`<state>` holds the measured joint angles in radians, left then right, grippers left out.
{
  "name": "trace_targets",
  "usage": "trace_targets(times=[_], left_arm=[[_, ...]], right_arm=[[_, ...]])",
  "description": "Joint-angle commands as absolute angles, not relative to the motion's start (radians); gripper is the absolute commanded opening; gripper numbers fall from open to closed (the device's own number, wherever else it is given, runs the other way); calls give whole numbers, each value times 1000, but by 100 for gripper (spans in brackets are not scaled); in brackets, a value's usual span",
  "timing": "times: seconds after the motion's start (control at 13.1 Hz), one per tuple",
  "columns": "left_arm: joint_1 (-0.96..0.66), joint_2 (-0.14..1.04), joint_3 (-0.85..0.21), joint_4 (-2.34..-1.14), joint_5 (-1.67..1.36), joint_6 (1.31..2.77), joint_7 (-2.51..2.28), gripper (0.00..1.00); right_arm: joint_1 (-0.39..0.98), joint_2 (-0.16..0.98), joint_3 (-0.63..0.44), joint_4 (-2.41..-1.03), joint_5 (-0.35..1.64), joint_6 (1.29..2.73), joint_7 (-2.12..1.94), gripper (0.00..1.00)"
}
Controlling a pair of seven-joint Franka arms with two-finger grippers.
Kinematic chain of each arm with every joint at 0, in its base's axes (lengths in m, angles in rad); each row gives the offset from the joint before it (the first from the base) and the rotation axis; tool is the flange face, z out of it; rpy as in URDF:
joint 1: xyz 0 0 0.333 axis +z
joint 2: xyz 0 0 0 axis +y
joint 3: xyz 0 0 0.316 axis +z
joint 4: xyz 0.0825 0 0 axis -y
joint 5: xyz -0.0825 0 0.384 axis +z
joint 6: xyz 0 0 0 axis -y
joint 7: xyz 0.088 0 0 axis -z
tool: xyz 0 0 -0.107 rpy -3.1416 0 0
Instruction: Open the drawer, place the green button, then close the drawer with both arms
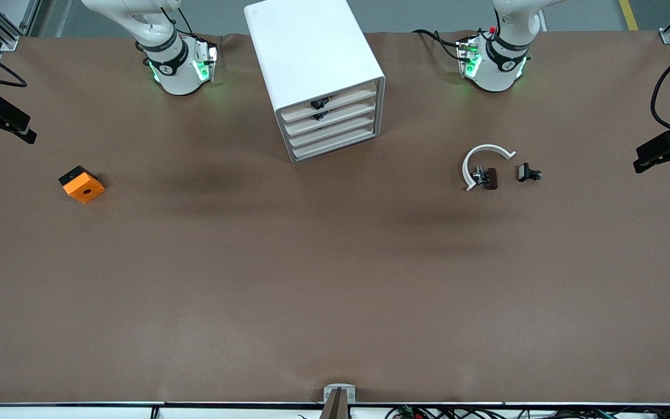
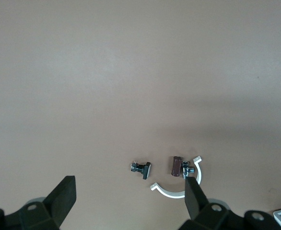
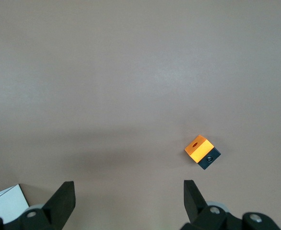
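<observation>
Tall white boxy four-drawer cabinet (image 1: 312, 52) is standing on the brown paper-covered table (image 1: 312, 279), midway between the two arm bases, its front facing the front camera at a slant. All four cream-beige drawer fronts are sitting flush, closed. The upper two are carrying small black knobs (image 1: 317, 103). The lower two have none, and the knobless cream-front drawer (image 1: 335, 129) for the task is one of these; can't tell which.

Toward the left arm's end a white C-shaped plastic ring (image 1: 486, 152) is lying flat. A small brown part with metal bits (image 1: 488, 178) is sitting in the ring's opening, touching or just beside it. A small black-and-grey clip-like part (image 1: 527, 173) is lying just beside the ring, apart from it. No green is showing on either small part, so can't tell if one is the button.

Orange-and-black block with a hole in its top (image 1: 82, 184) is lying toward the right arm's end, well apart from the cabinet.

Left gripper (image 2: 129, 184) is hanging over the ring and the small parts, black fingers (image 2: 64, 196) spread wide, holding nothing. Right gripper (image 3: 128, 184) is hanging over bare table near the orange block, fingers spread wide as well, holding nothing.
</observation>
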<state>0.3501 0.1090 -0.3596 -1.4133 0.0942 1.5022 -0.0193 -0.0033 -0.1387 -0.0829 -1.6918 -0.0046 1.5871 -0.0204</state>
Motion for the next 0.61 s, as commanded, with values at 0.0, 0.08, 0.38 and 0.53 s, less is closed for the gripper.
trace_targets(times=[0.0, 0.08, 0.38, 0.53], left_arm=[[342, 95, -365, -1416, 106, 1488, -6, 100], [341, 95, -370, -1416, 106, 1488, -9, 100], [342, 49, -374, -1417, 97, 1486, -2, 100], [341, 31, -376, -1422, 86, 1442, 0, 100]], right_arm=[[-5, -130, -84, -1674, -18, 1578, -32, 100], [-6, -130, -86, -1674, -18, 1578, -37, 100], [-6, -130, -86, -1675, -17, 1578, -37, 100], [-6, -130, -86, -1675, -17, 1578, -37, 100]])
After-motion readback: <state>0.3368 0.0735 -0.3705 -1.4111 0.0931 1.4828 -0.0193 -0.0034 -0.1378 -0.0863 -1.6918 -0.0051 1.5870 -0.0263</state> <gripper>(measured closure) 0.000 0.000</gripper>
